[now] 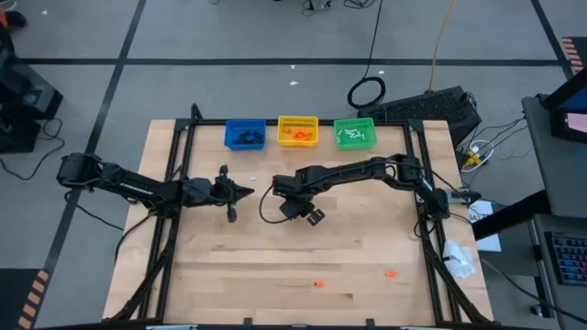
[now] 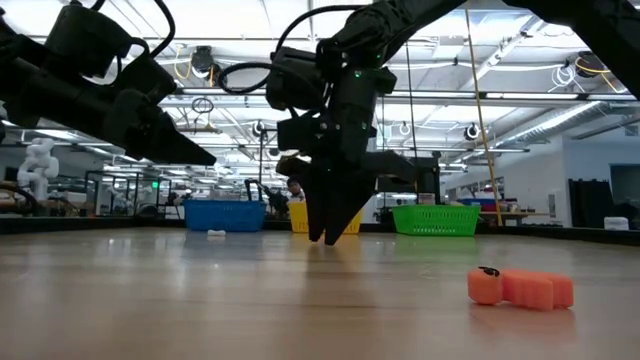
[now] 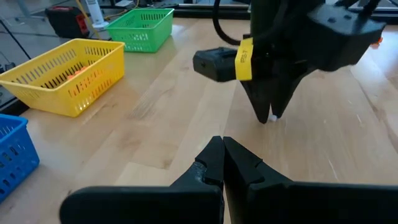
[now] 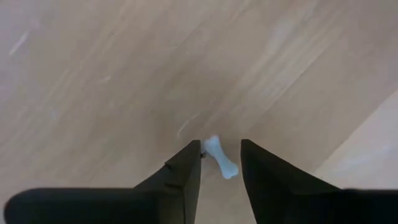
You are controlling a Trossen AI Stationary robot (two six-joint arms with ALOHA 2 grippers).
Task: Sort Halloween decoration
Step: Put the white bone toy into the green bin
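My right gripper (image 4: 221, 163) points straight down at the table (image 1: 275, 266) near its middle, fingers a little apart with a small white bone (image 4: 220, 158) lying between the tips; one finger looks to be touching the bone's end, the other stands just clear, so I judge it bracketed and not yet pinched. The bone is a tiny moulded plastic piece, knobbed at both ends and thin in the waist; I expect it to be very light, stiff and smooth, apt to skate or flip on the wood if only one finger nudges it; it lies aslant to my fingers, so I would close across the waist, low against the table, gently. My left gripper (image 3: 222, 163) waits just beside, fingers pressed together and empty, hovering over the left half of the table and pointing at the right one. Along the far edge stand three bins: blue (image 1: 245, 135) with dark pieces, yellow (image 1: 298, 131) with orange ones, green (image 1: 355, 133) with white, where I take this bone to belong. Two orange trinkets (image 1: 318, 283) lie well apart from me near the front edge.
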